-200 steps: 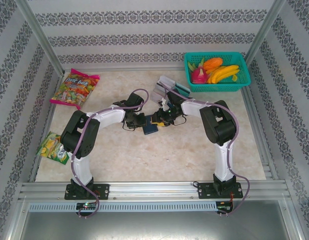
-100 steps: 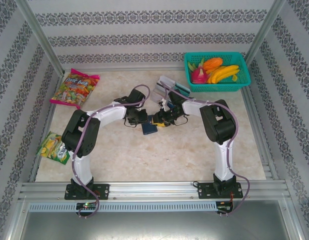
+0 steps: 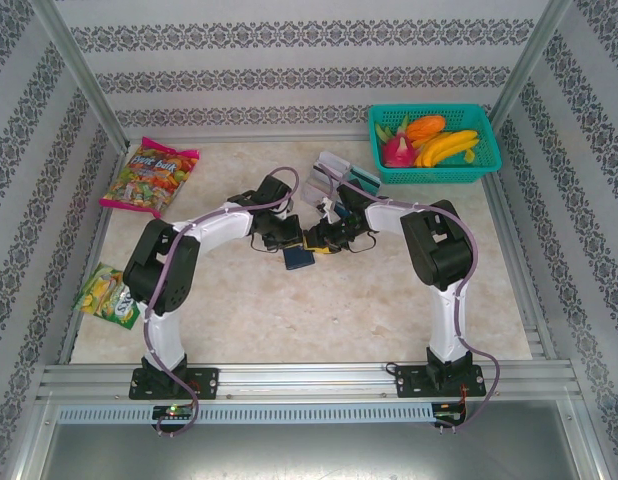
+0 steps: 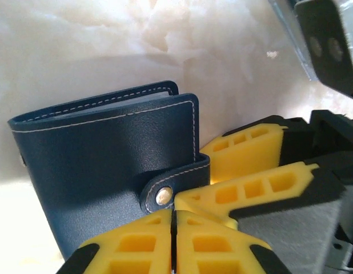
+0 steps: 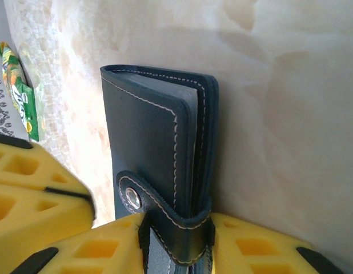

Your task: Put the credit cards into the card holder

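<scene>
Card holder (image 3: 298, 257) mid-frame in top view, lying on the table (image 3: 239, 320) btwn both grippers, folded, snap strap wrapped over the cover. R gripper (image 5: 176, 221) clamped on the strap end (one pad each side, bottom of R wrist view). L gripper (image 4: 173, 220) pads pressed together, nothing btwn them, tips just below the snap. Credit cards (image 3: 331, 172) piled upper centre, just left of teal basket (image 3: 439, 170), apart from holder.

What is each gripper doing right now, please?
Left gripper: closed, fingertips together, nothing visibly between them.
Right gripper: closed on the card holder, at its snap-tab edge.
</scene>
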